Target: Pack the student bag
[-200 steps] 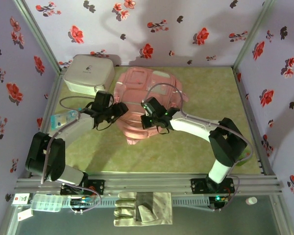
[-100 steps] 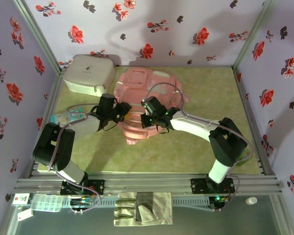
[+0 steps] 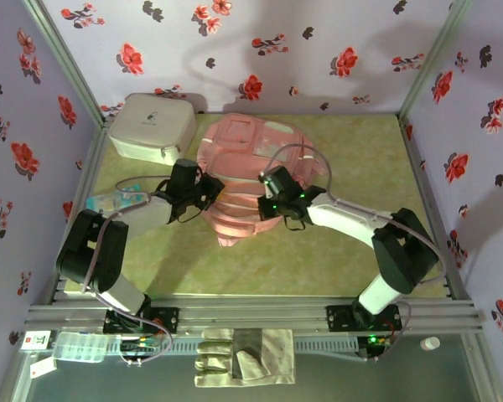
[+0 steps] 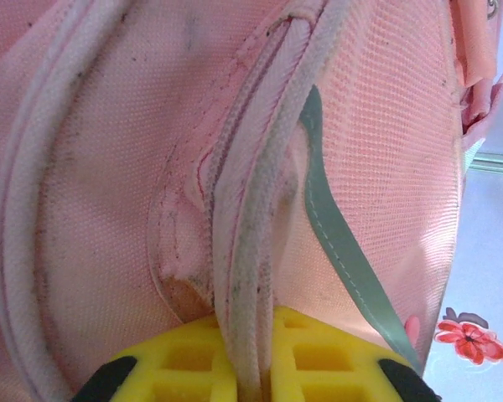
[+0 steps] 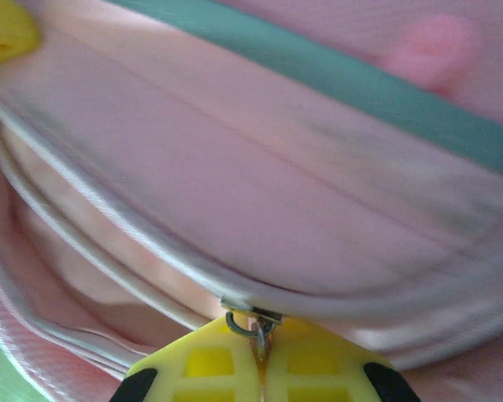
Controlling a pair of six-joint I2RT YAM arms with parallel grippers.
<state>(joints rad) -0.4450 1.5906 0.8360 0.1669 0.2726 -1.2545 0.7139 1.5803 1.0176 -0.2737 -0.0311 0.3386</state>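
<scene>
Left gripper (image 4: 250, 339) clamps student bag (image 3: 245, 144) piping (image 4: 253, 243), 9 o'clock, as anchor; right gripper (image 5: 260, 352) nips zip pull (image 5: 250, 323), likely opening

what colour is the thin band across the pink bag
Teal green band on the bag; the right wrist view shows it best.

enclosure closed on three sides: back wall (image 3: 260, 50), left wall (image 3: 17, 126) and right wall (image 3: 486, 126), all papered lilac with a red and dark flower print. aluminium posts (image 3: 63, 59) stand at the back corners. counter (image 3: 318, 260) surfaced in mottled yellow-green. aluminium rail (image 3: 260, 316) runs along its near edge. lighting even; soft shadows fall on the back wall
</scene>
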